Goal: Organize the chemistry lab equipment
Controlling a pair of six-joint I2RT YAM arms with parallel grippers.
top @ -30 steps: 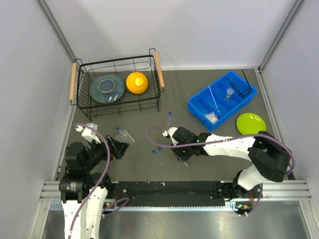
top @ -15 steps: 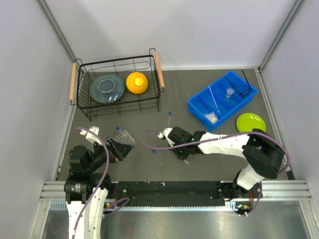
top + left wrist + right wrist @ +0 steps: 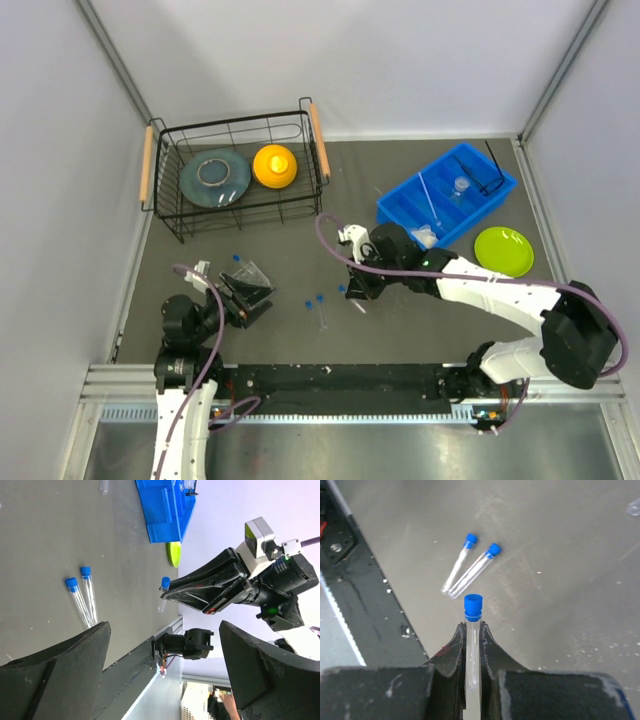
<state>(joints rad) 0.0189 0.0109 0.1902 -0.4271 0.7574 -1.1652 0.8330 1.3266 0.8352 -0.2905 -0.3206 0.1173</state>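
Right pincer [image 3: 472,630] clamped on a blue-capped test tube [image 3: 473,611], cap poking out past its tips, two more tubes [image 3: 470,570] lying just beyond. Pickup looks done; next, carry it to the clear rack [image 3: 248,275] beside the wide-open left pincer [image 3: 164,626].

Found bare bench [image 3: 350,195] between the wire basket [image 3: 250,212] and the blue tray [image 3: 398,232], room for a tool to pass. Met two capped tubes [image 3: 320,308] lying together near the front middle, just beside the right tool [image 3: 352,290] pinching a third tube [image 3: 472,630]. Saw the clear rack [image 3: 250,272] close beside the left tool [image 3: 258,298].
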